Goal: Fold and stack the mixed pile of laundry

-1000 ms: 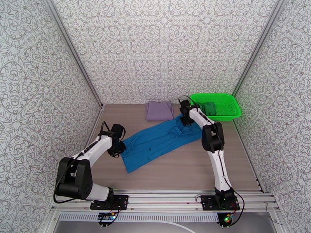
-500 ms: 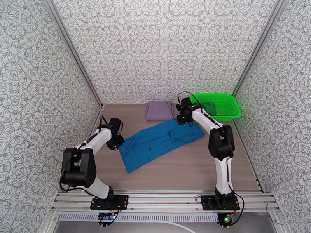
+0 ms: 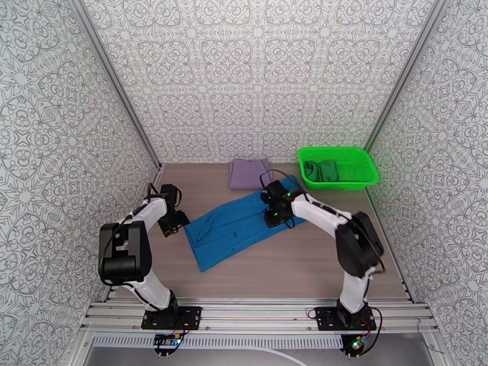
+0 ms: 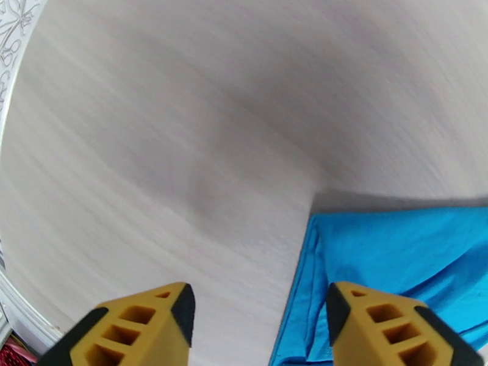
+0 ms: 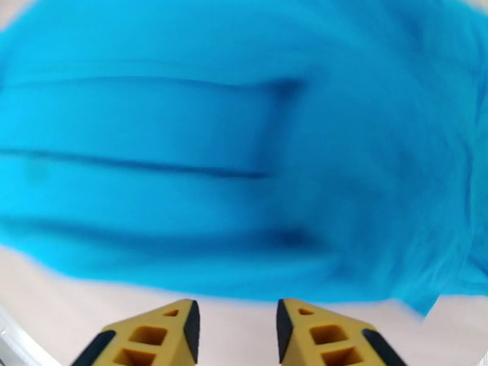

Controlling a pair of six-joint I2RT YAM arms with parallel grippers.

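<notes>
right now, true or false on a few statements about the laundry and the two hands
1. The dark green garment lies in the green basket. True.
2. The lavender garment lies on top of the blue shirt. False: it lies on the table, beyond the shirt.
3. The left hand is shut on the blue shirt. False: it is open over bare table, beside the shirt's edge.
4. The right hand is at the blue shirt. True.

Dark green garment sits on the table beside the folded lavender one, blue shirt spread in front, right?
No. The top external view shows the dark green garment inside the green mesh basket, not on the table. The lavender garment is folded there, blue shirt spread in front.
</notes>
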